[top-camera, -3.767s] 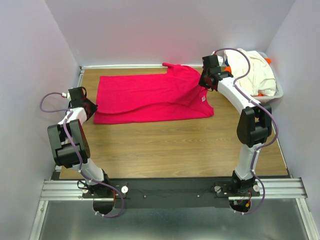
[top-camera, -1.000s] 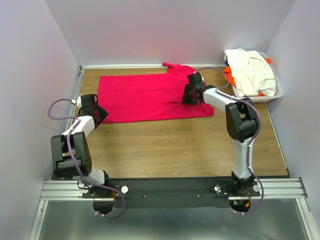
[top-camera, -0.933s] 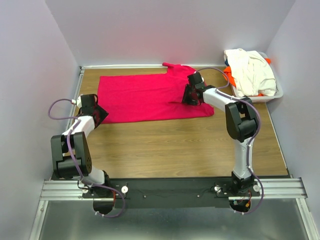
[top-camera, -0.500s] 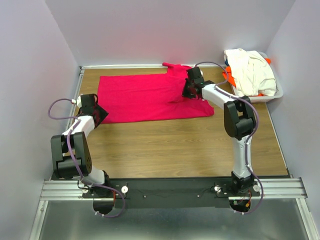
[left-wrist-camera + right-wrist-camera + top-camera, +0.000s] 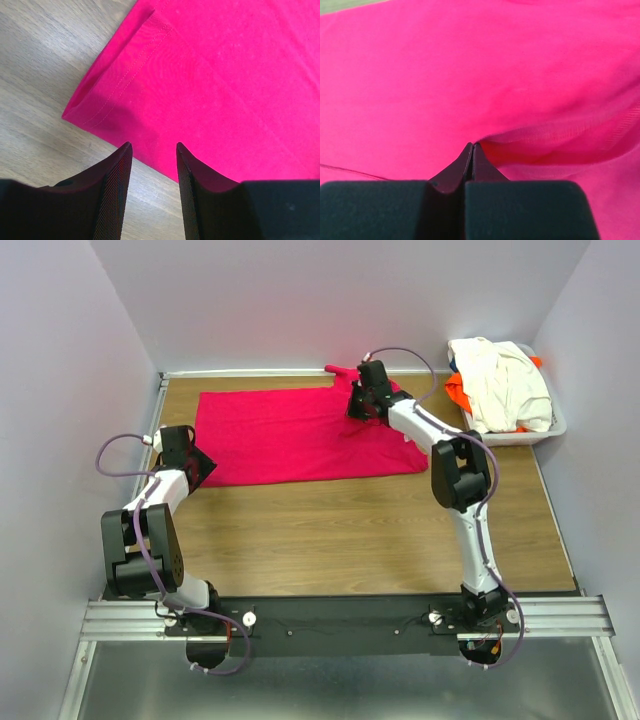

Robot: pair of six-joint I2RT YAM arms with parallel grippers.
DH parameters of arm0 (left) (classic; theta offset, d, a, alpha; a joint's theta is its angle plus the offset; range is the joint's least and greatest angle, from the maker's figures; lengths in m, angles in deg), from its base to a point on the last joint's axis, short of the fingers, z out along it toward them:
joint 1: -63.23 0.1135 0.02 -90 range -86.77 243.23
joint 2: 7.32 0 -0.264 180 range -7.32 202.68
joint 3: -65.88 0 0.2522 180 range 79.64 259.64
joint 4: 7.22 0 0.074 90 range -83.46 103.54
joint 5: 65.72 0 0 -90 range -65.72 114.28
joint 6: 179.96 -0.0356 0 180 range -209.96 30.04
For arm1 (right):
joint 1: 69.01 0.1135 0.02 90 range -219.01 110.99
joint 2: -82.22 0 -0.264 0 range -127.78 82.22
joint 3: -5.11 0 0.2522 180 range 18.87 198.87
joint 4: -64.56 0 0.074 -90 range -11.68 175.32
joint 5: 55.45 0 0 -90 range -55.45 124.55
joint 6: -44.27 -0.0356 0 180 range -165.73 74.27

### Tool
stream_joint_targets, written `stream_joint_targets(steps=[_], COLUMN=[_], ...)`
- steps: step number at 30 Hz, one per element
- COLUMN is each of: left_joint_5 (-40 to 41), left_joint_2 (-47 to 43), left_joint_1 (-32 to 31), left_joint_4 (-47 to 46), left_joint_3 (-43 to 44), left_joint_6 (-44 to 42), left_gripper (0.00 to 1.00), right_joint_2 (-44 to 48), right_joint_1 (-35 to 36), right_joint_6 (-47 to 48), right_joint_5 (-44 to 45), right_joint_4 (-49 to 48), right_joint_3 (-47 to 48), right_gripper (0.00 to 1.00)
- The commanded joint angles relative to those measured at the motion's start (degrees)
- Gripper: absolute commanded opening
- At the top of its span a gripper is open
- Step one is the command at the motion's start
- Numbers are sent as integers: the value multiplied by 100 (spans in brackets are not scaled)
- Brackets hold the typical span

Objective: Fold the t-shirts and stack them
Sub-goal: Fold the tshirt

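A crimson-pink t-shirt lies spread across the back of the wooden table. My right gripper sits on its right part near the collar. In the right wrist view that gripper is shut, and a raised fold of the pink cloth runs from its tips. My left gripper hovers at the shirt's front-left corner. In the left wrist view it is open, with table and the shirt hem between and beyond its fingers. A cream-white t-shirt and an orange t-shirt are heaped at the back right.
A white plastic basket in the back right corner holds the cream and orange shirts. Bare wooden table lies between the pink shirt and the arm bases. Walls close in the table on the left, back and right.
My right gripper has shut on the pink cloth and moved left, pulling a fold with it. The left arm has shifted a little and opened its gripper.
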Motion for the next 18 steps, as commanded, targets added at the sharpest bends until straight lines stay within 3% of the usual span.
stream_joint_targets(steps=[1,5,8,11,13,16,18], left_joint_5=[-86,-112,-164,-200,-191,-165,-147], left_joint_2=[16,24,51,25,-19,-72,-107], left_joint_1=[-10,-1,-10,-10,-1,69,131], left_joint_4=[65,65,47,-5,3,30,56], left_joint_3=[165,165,156,130,112,138,164], left_joint_6=[-130,-174,-209,-218,-210,-210,-210], left_gripper=[48,48,49,49,51,53,53], right_joint_2=[-399,-636,-768,-699,-567,-102,101], right_joint_1=[212,317,344,344,344,335,309], right_joint_6=[399,662,838,944,979,1023,997], right_joint_5=[-216,-260,-304,-182,-76,450,750], right_joint_4=[2,2,2,10,19,2,11], right_joint_3=[420,754,877,852,799,623,483], right_gripper=[3,4,14,34,55,71,75])
